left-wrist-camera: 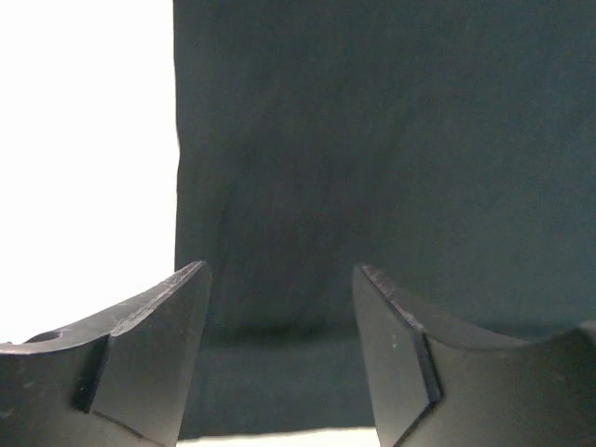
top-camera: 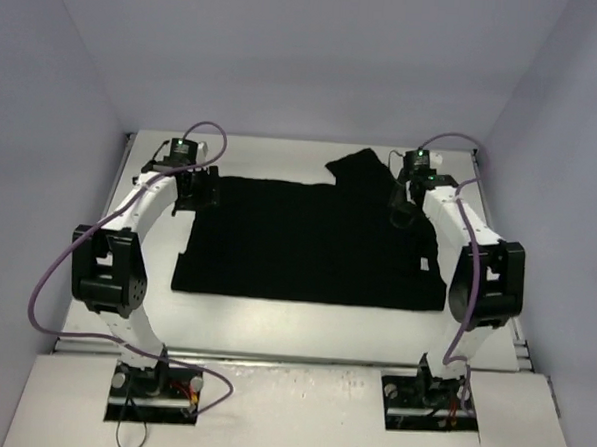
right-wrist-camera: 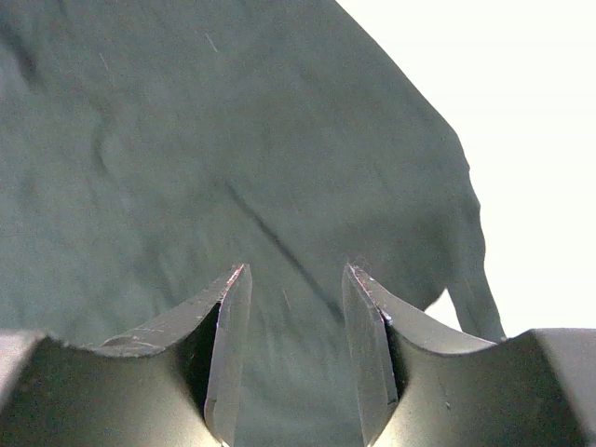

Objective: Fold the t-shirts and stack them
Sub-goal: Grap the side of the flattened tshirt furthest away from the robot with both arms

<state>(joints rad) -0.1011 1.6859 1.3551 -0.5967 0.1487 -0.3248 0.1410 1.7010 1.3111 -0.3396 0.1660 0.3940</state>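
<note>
Just one black t-shirt (top-camera: 307, 244), spread mostly flat across the middle of the frame on a white table (top-camera: 303, 329), with a rumpled flap raised at upper right. No blue print visible from any view. Probably light, limp and thin; likely to sag, crease and drag rather than hold shape, so best pinched at corners or along a hem, both far corners together. Nothing to stack on yet, judging by the single garment.

Poised at the shirt's upper-left corner: left gripper (top-camera: 195, 188). Seen from its wrist view with jaws spread wide, dark cloth below and between them, nothing clamped; shirt edge down the left of that view, hem across the bottom. Perched by the raised flap at upper right: right gripper (top-camera: 404, 209), jaws parted more narrowly, wrinkled fabric under the gap, not pinched. Unclear whether either pair of tips touches the cloth. Count in full: one shirt, two grippers.
</note>
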